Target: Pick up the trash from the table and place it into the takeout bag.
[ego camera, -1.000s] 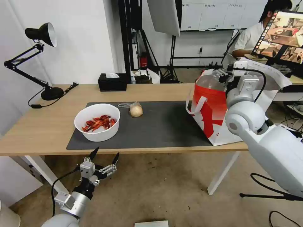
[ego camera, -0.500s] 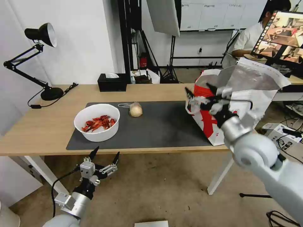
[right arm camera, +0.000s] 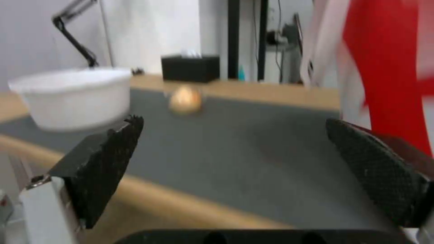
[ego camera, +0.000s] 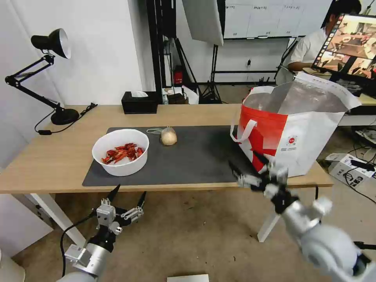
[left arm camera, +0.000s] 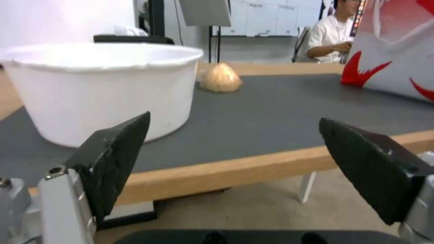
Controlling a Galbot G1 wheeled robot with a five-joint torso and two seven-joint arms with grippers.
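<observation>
Head view: white bowl of red crayfish shells [ego camera: 120,152] on the left part of the dark grey mat [ego camera: 196,156] on the light-wood table [ego camera: 51,156]; small clear bag with beige lump [ego camera: 168,136] just beyond and beside it. Takeout bag [ego camera: 293,129] upright at the table's right end, mouth open, foil lining showing. Black tissue box [ego camera: 139,102] at the far edge, desk lamp [ego camera: 47,74] far left. Right gripper [ego camera: 250,169] at the near edge beside the bag, fingers spread, empty. Left gripper [ego camera: 127,194] below the table edge, in front of the bowl, spread, empty.

Left wrist view: spread black fingers [left arm camera: 115,156], bowl [left arm camera: 104,91] close ahead, beige lump [left arm camera: 220,78] behind it.

Right wrist view: wide-apart fingers [right arm camera: 101,166], mat ahead, bowl [right arm camera: 74,96] and lump [right arm camera: 184,99] beyond, red bag wall [right arm camera: 384,78] alongside.
</observation>
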